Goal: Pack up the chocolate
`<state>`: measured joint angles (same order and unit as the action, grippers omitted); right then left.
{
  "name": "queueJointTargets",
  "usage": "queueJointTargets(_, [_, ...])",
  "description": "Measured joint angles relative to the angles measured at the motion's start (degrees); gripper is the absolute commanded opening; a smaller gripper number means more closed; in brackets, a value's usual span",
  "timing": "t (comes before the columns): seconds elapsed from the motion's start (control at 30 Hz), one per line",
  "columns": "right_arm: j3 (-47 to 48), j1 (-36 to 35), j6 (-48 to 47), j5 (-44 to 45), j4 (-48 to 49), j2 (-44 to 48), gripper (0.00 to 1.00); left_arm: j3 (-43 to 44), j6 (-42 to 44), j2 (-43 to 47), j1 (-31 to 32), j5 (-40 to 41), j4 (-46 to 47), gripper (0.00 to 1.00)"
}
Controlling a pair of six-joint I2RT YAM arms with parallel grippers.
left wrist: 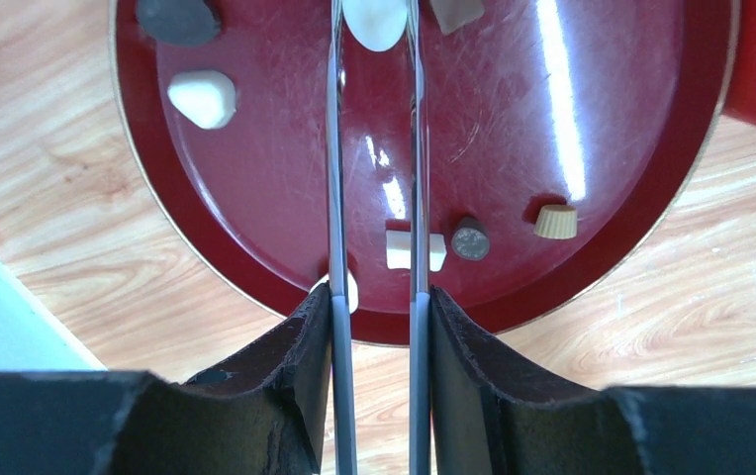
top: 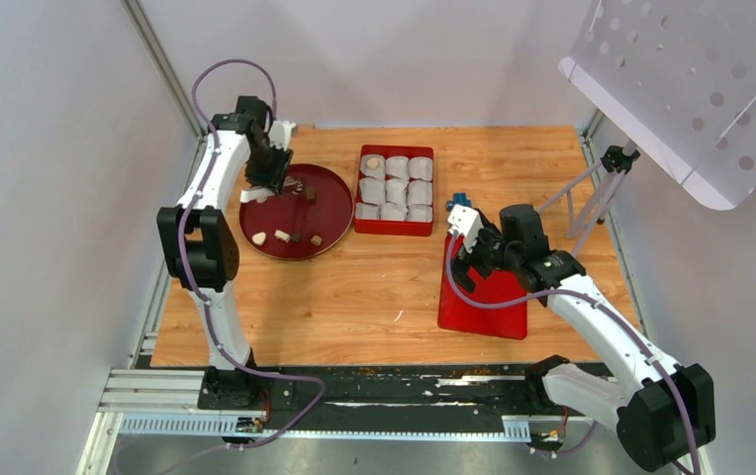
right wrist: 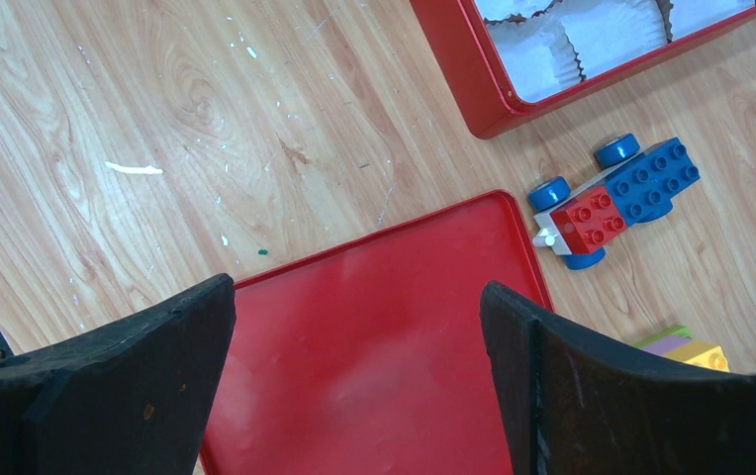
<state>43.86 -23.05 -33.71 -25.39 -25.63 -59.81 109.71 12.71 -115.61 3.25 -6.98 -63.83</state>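
The chocolate lies as small dark, tan and white lumps on a round dark-red plate (left wrist: 255, 198) (top: 327, 220). My left gripper (left wrist: 376, 297) (top: 267, 170) hangs over the plate's far left part, shut on a pair of thin metal tongs (left wrist: 335, 148). A pale oval chocolate (left wrist: 374, 20) sits between the two blades at the top edge of the left wrist view; whether they pinch it does not show. Other pieces include a white one (left wrist: 203, 97), a dark round one (left wrist: 470, 240) and a tan one (left wrist: 556, 222). My right gripper (right wrist: 357, 297) (top: 468, 242) is open and holds nothing.
A red box (top: 395, 230) of white paper cups stands right of the plate, with a tan piece (top: 374, 161) in its far left cup. A flat red lid (right wrist: 374, 346) (top: 483, 297) lies under my right gripper. Toy blocks (right wrist: 616, 198) lie beside it.
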Motion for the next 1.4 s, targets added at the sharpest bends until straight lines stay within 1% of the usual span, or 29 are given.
queueJointTargets(0.17, [0.0,0.0,-0.1,0.0,0.0,0.0,0.94,3.5,-0.1,1.8,0.4,-2.4,0.0,0.23])
queueJointTargets(0.27, [0.0,0.0,-0.3,0.0,0.0,0.0,0.94,4.7,-0.5,3.1,1.4,-4.6,0.4,0.2])
queueJointTargets(0.37, [0.0,0.0,-0.5,0.4,0.0,0.0,0.94,6.0,-0.9,3.4,3.7,-6.6,1.0,0.19])
queueJointTargets(0.5, [0.0,0.0,-0.8,0.8,-0.2,0.0,0.94,8.8,-2.0,2.8,8.9,-8.5,2.4,0.18])
queueJointTargets(0.67, [0.0,0.1,-0.9,0.9,-0.6,0.3,0.94,15.0,-2.6,-1.2,14.8,-10.9,6.3,0.18])
queueJointTargets(0.8, [-0.3,0.5,-1.0,0.9,-0.7,1.0,0.94,17.4,-2.9,-5.2,17.0,-11.8,7.8,0.19])
queueJointTargets(1.0, [-0.9,0.8,-1.1,0.9,-1.4,1.4,0.94,18.4,-3.5,-10.9,18.5,-10.7,9.3,0.19])
queueJointTargets(1.2, [-0.9,1.3,-1.1,0.9,-1.6,1.4,0.94,20.4,-3.6,-14.4,19.3,-10.1,10.0,0.2])
queueJointTargets(1.33, [-0.9,1.4,-1.2,0.9,-1.6,1.4,0.94,21.9,-3.6,-15.9,19.3,-9.5,11.0,0.24])
queueJointTargets(1.4, [-0.9,1.4,-1.3,0.9,-1.6,1.4,0.94,22.1,-3.6,-16.5,19.3,-9.3,11.4,0.29])
